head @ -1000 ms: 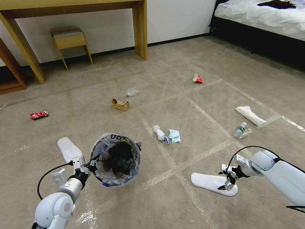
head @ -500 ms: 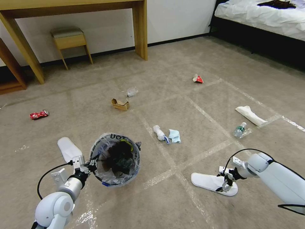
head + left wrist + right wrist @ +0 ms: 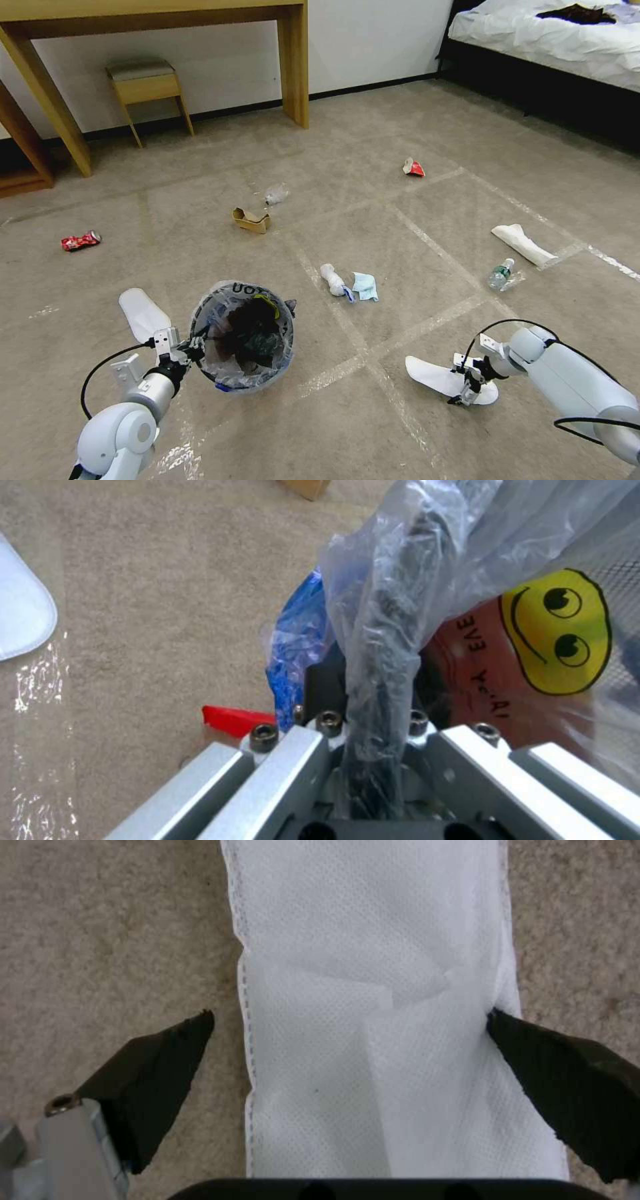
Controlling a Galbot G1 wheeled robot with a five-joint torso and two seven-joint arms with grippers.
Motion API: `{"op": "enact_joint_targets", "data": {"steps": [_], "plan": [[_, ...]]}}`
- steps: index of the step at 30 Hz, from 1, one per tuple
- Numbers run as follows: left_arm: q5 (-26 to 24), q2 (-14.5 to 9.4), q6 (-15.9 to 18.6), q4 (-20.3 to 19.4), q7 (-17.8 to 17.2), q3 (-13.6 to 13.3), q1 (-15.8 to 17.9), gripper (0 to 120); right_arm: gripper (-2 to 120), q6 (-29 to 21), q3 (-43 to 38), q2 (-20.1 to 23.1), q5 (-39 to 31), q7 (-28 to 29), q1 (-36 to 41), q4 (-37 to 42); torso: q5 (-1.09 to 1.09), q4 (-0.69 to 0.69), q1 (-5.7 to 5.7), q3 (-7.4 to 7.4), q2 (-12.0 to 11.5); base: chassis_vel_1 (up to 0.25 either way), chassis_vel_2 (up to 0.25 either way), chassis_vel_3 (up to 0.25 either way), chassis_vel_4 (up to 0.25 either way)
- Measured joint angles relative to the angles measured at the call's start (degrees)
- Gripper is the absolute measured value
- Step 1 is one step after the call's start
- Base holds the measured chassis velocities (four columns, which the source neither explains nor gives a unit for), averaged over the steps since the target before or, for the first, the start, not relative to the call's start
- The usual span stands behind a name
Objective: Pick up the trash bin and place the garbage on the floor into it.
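The trash bin, lined with a clear lettered bag, hangs just above the floor at the lower left. My left gripper is shut on its rim; the left wrist view shows that gripper pinching the rim and the bag. My right gripper is down at the near end of a white flat slipper. In the right wrist view it stands open, its black fingertips astride the slipper. Garbage on the carpet: red can, cardboard scrap, plastic wad, red wrapper, blue mask.
A second white slipper lies left of the bin. A small bottle and a folded white piece lie at the right. A wooden desk and stool stand by the far wall, a bed at the back right.
My right gripper has dropped lower and shifted left onto the slipper's near end, and the slipper's shape has changed slightly. The left gripper and bin have stayed put.
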State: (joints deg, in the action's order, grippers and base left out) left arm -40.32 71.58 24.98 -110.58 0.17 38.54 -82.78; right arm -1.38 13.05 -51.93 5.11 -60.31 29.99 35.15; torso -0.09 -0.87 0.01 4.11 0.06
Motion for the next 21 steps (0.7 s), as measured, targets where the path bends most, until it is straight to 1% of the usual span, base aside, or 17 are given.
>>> {"op": "enact_joint_targets", "data": {"steps": [3,4,5,7,8,9,11,13,14,16,19,21], "plan": [[0.02,-0.03,0.0,0.06,0.0,-0.08,0.12,0,97,0.02,-0.69,0.5,0.26,0.42,0.68,0.69,0.03,0.02,0.0,0.01,-0.01,0.0,0.0,0.0,0.0],[0.02,-0.04,0.0,0.07,0.0,-0.08,0.12,0,94,0.01,-0.81,0.81,0.28,0.67,0.92,1.16,0.05,0.02,0.0,0.02,-0.02,0.0,0.0,0.0,0.0],[0.02,-0.04,0.0,0.07,0.0,-0.08,0.12,0,94,0.01,-0.81,0.81,0.28,0.67,0.92,1.16,0.05,0.02,0.0,0.02,-0.02,0.0,0.0,0.0,0.0],[0.04,-0.02,0.0,0.07,0.0,-0.06,0.12,0,87,-0.04,-0.94,1.31,0.45,1.02,1.27,1.96,0.08,0.02,0.0,0.03,-0.04,0.0,0.0,0.0,0.0],[0.04,-0.02,0.0,0.07,0.0,-0.06,0.12,0,87,-0.04,-0.94,1.31,0.45,1.02,1.27,1.96,0.08,0.02,0.0,0.03,-0.04,0.0,0.0,0.0,0.0],[0.07,0.02,0.0,0.06,0.0,-0.01,0.06,0,83,-0.23,-1.0,1.57,0.49,1.36,1.45,2.54,0.08,0.01,0.0,0.03,-0.05,0.0,0.0,0.0,0.0],[0.09,0.05,-0.01,0.0,0.0,0.04,0.01,0,80,-0.44,-1.01,1.72,0.49,1.54,1.52,2.9,0.08,0.0,0.0,0.04,-0.05,0.0,0.0,0.0,0.0],[0.18,0.15,-0.11,-0.27,0.03,0.19,-0.16,0,72,-1.05,-1.07,2.03,0.5,2.23,1.77,3.88,0.08,-0.01,0.0,0.04,-0.06,0.0,0.0,0.0,0.0],[0.18,0.15,-0.11,-0.27,0.03,0.19,-0.16,0,72,-1.05,-1.07,2.03,0.5,2.23,1.77,3.88,0.08,-0.01,0.0,0.04,-0.06,0.0,0.0,0.0,0.0],[0.24,0.21,-0.19,-0.66,0.06,0.32,-0.44,0,65,-1.66,-1.18,2.49,0.32,2.88,2.11,5.11,0.12,-0.01,0.01,0.05,-0.07,0.0,0.0,0.0,0.0],[0.27,0.22,-0.26,-0.76,0.1,0.36,-0.56,0,61,-1.82,-1.22,2.69,0.17,3.09,2.26,5.54,0.13,0.0,0.01,0.05,-0.07,0.0,0.0,0.0,0.0],[0.35,0.22,-0.29,-1.12,0.17,0.41,-0.75,0,53,-2.42,-1.59,3.4,-0.22,3.63,2.86,7.07,0.18,0.0,0.01,0.07,-0.08,0.0,0.0,0.0,0.0]]}}
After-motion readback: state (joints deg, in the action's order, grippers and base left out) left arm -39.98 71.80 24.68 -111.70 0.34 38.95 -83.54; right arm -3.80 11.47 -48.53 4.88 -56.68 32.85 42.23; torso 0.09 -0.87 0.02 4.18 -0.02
